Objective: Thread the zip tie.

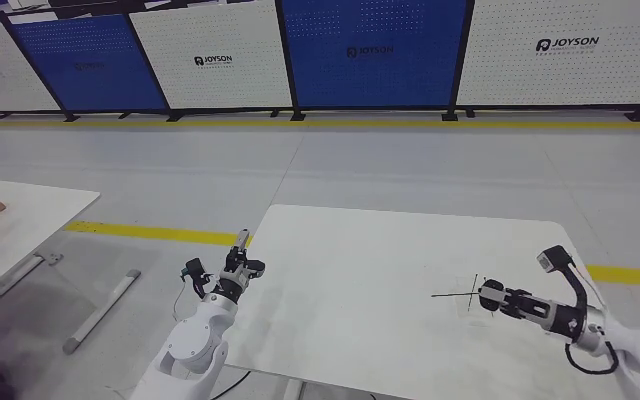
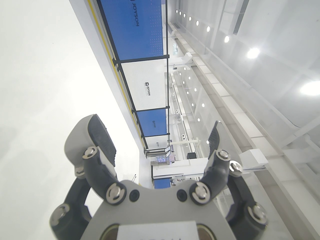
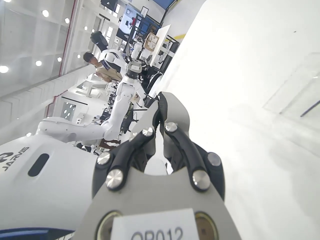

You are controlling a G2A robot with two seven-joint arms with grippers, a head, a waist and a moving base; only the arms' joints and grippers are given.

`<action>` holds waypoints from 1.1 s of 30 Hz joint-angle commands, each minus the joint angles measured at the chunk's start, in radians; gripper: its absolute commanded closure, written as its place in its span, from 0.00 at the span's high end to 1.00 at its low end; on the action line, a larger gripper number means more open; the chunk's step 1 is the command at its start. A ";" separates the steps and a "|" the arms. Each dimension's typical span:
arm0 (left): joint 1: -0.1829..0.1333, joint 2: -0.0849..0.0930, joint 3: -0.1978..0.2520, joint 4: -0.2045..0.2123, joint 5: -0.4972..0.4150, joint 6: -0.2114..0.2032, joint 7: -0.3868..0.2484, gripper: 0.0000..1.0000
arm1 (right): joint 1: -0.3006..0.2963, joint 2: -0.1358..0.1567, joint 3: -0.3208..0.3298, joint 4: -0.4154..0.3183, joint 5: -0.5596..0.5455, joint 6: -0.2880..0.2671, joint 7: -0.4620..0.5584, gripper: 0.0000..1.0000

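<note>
The thin black zip tie is seen near the right edge of the white rectangular surface, its end met by the right pincer — closed, though an actual grip cannot be told. The left pincer is held wide open at the left edge.

White table, rounded corners. Clear plastic sheet lies flat on it near the right side. Thin dark strip rests on the sheet; what it is, can't tell.
</note>
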State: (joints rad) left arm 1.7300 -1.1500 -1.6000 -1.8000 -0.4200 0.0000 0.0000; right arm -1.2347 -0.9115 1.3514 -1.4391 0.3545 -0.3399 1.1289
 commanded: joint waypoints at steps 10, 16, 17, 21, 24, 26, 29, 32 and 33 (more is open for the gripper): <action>0.000 0.000 0.000 0.000 0.000 0.000 0.000 1.00 | 0.001 -0.002 -0.001 0.003 0.000 0.000 -0.002 0.00; 0.000 0.000 0.000 0.000 0.000 0.000 0.000 1.00 | 0.001 -0.002 -0.001 0.003 0.000 0.000 -0.002 0.00; 0.000 0.000 0.000 0.000 0.000 0.000 0.000 1.00 | 0.001 -0.002 -0.001 0.003 0.000 0.000 -0.002 0.00; 0.000 0.000 0.000 0.000 0.000 0.000 0.000 1.00 | 0.001 -0.002 -0.001 0.003 0.000 0.000 -0.002 0.00; 0.000 0.000 0.000 0.000 0.000 0.000 0.000 1.00 | 0.001 -0.002 -0.001 0.003 0.000 0.000 -0.002 0.00; 0.000 0.000 0.000 0.000 0.000 0.000 0.000 1.00 | 0.001 -0.002 -0.001 0.003 0.000 0.000 -0.002 0.00; 0.000 0.000 0.000 0.000 0.000 0.000 0.000 1.00 | -0.002 -0.002 -0.002 0.000 0.002 0.002 -0.015 0.00; 0.000 0.000 0.000 0.000 0.000 0.000 0.000 1.00 | -0.006 -0.006 0.002 -0.028 0.005 0.000 -0.059 0.00; 0.000 0.000 0.000 0.000 0.000 0.000 0.000 1.00 | -0.007 -0.007 0.005 -0.040 0.008 0.000 -0.066 0.00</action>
State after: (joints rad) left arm 1.7300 -1.1500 -1.6000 -1.8000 -0.4200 0.0000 0.0000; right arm -1.2415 -0.9176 1.3535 -1.4679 0.3594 -0.3398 1.0698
